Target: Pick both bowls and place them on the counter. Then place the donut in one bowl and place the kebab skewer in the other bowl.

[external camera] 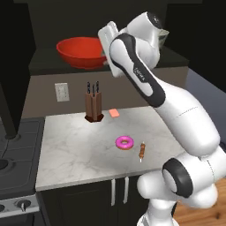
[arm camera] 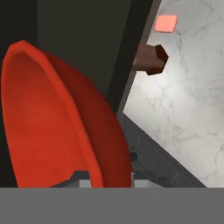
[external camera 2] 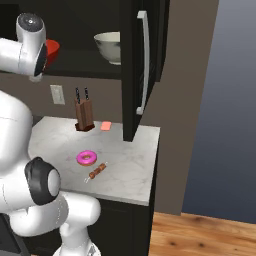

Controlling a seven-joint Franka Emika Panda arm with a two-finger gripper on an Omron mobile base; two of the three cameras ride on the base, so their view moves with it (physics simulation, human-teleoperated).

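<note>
**Desk editor:** What does the frame catch?

**Photographer:** The robot's arm reaches up to a dark shelf above the desk [external camera: 79,145], its jaws pinched on the rim of the red bowl [external camera: 81,52]. In the hand view the rim runs straight down between the finger tips of the gripper [arm camera: 107,183]. The cream-grey bowl [external camera 2: 108,47] sits further along the same shelf, beside the open cabinet door [external camera 2: 142,65].

**Desk editor:** And the food?

**Photographer:** The pink donut [external camera: 124,142] and the kebab skewer [external camera: 141,150] lie just beside each other on the marble, apart from the knife block [external camera: 93,106] and a small orange sponge [external camera: 114,113].

**Desk editor:** How will that bowl handle?

**Photographer:** My guess is stiff, glossy and slippery. It is wide and shallow, so a thin rim pinch leaves most of its weight hanging off to one side, and it may swing or slip. The rim is the only sensible hold.

**Desk editor:** Anything unclear?

**Photographer:** The arm's own wrist covers the grip from both base cameras, and in the right base view the bowl is a red sliver. How deep the fingers bite cannot be told.
</note>
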